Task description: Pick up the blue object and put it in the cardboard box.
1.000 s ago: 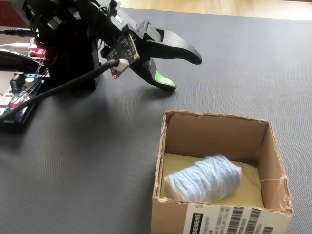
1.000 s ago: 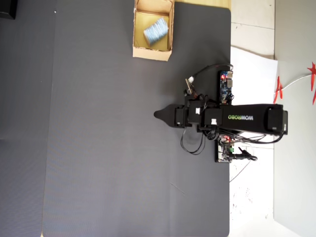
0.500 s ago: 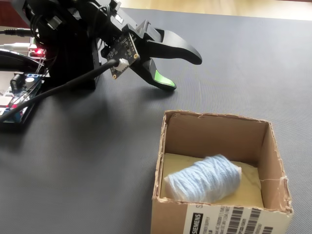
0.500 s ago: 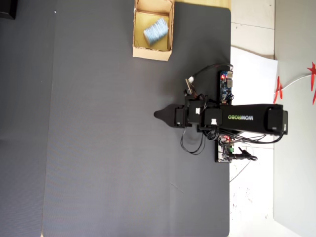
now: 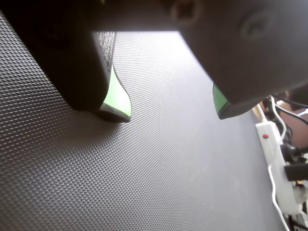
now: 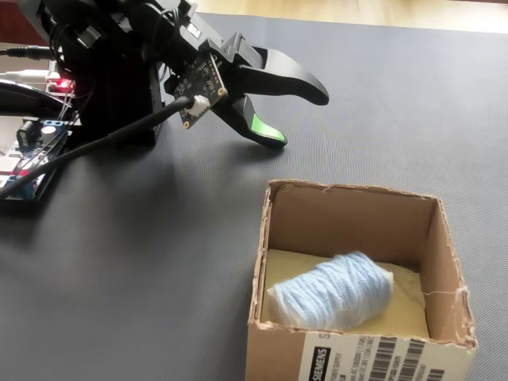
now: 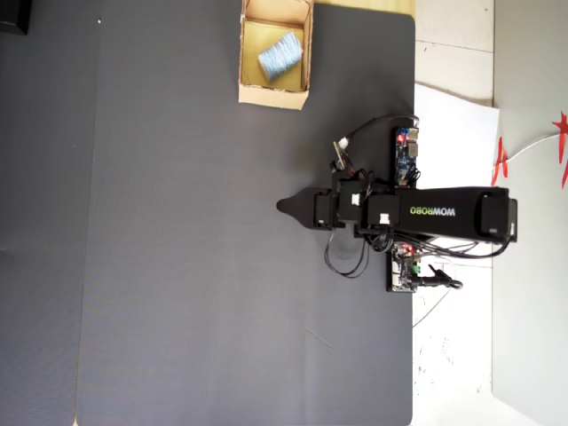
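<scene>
— Dark textured matting covers the worktop (image 6: pixel 119 262); where is the blue object?

— The blue object (image 6: pixel 333 292) lies on its side on the yellowish floor of the cardboard box (image 6: pixel 349 353), resting low between the walls, so it cannot roll out. Seen from overhead it sits toward the box's right side.

— So the job looks finished?

— I'd judge so. The hand (image 6: pixel 303 113) is well apart from the box, near the arm's base (image 6: pixel 111 87), spread and holding nothing; bare mat shows between its green-lined tips in the wrist view.

— Is it resting on the mat?

— Possibly its lower tip touches; the views don't settle that. A circuit board (image 6: pixel 28 159) sits at the worktop's edge.
</scene>
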Robot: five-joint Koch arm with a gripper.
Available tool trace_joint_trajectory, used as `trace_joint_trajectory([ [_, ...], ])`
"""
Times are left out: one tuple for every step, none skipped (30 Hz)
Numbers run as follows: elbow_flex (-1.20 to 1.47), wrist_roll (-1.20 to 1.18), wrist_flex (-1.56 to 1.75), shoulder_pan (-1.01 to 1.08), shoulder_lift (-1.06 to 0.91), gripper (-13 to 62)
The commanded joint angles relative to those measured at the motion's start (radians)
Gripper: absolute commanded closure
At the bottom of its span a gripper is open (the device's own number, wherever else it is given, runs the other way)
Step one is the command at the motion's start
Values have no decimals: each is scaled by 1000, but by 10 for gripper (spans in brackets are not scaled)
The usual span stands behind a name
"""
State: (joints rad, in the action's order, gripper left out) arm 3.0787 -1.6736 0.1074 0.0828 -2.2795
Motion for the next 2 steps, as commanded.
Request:
trace_joint_trajectory([
  [40,-26,21,-5,-87,154],
  [40,-26,21,-5,-87,154],
])
